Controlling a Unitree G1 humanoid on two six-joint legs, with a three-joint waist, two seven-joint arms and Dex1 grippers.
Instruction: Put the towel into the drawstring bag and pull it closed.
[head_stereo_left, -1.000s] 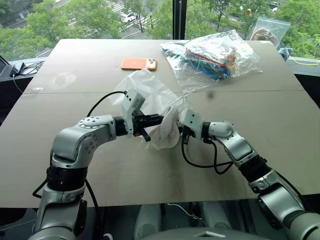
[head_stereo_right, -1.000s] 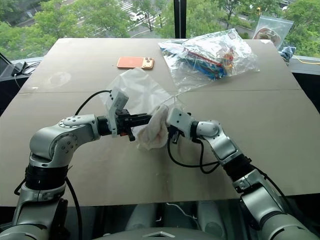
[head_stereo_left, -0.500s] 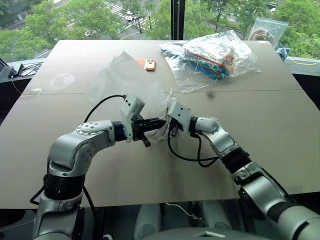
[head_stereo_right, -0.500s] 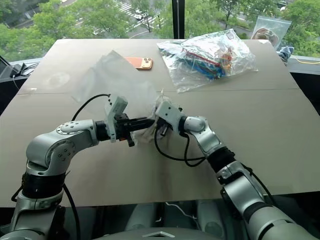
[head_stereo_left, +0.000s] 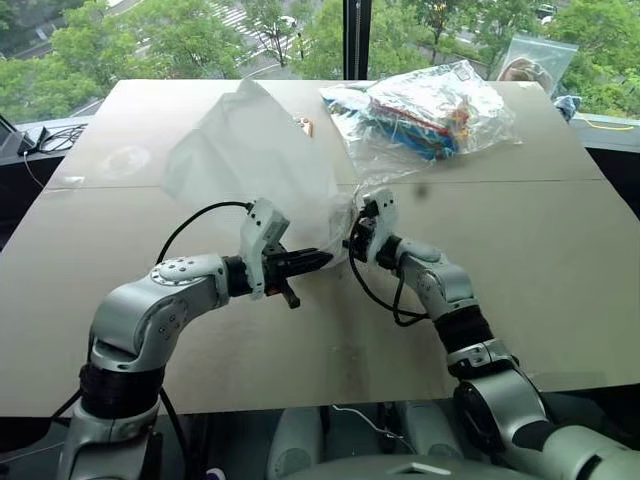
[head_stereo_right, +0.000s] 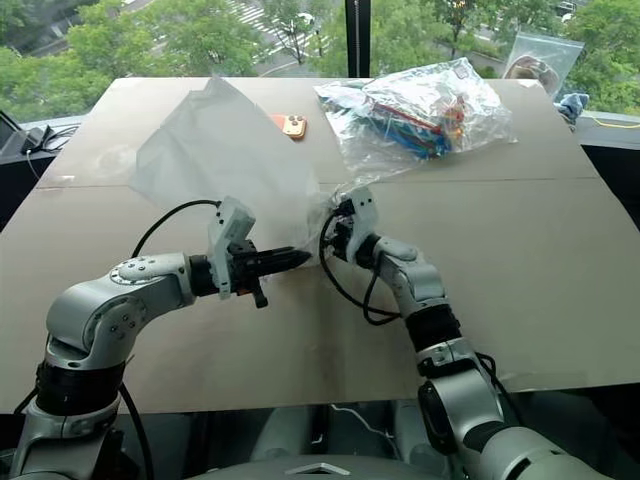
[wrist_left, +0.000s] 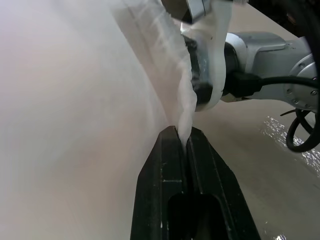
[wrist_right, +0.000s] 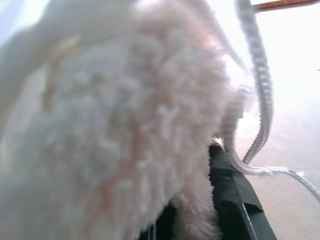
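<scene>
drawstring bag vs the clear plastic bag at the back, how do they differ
The drawstring bag is thin, milky white fabric, held up off the table by the left pincer. The clear plastic bag lies flat on the table. Colourful items show through the plastic bag; the drawstring bag looks plain white. Both are soft and crumpled.

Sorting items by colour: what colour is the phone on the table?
Orange phone, clearest in right eye view.
</scene>
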